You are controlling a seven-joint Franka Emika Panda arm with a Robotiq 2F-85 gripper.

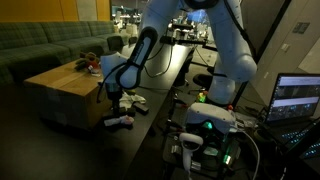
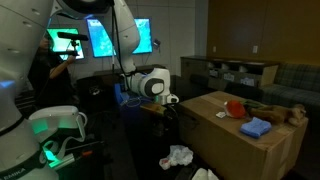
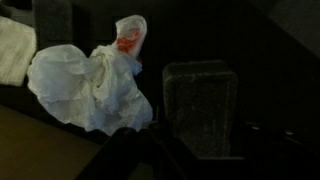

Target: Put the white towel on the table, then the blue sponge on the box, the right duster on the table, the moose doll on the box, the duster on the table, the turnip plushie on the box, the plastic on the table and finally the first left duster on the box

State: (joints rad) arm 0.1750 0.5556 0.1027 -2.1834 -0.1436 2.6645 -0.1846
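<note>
Well, the plastic (image 3: 88, 85) lies crumpled on the desk (image 1: 158, 92) just beyond my fingers (image 2: 170, 101). It's flimsy and slick, so I'd pinch a raised fold. Whether my fingers grip anything, I cannot tell.

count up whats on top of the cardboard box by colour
blue: 1, the sponge
red: 1, a plush thing; the pale bit beside it may be part of it
brown: 1, the soft toy
total: 3 on the box
</note>
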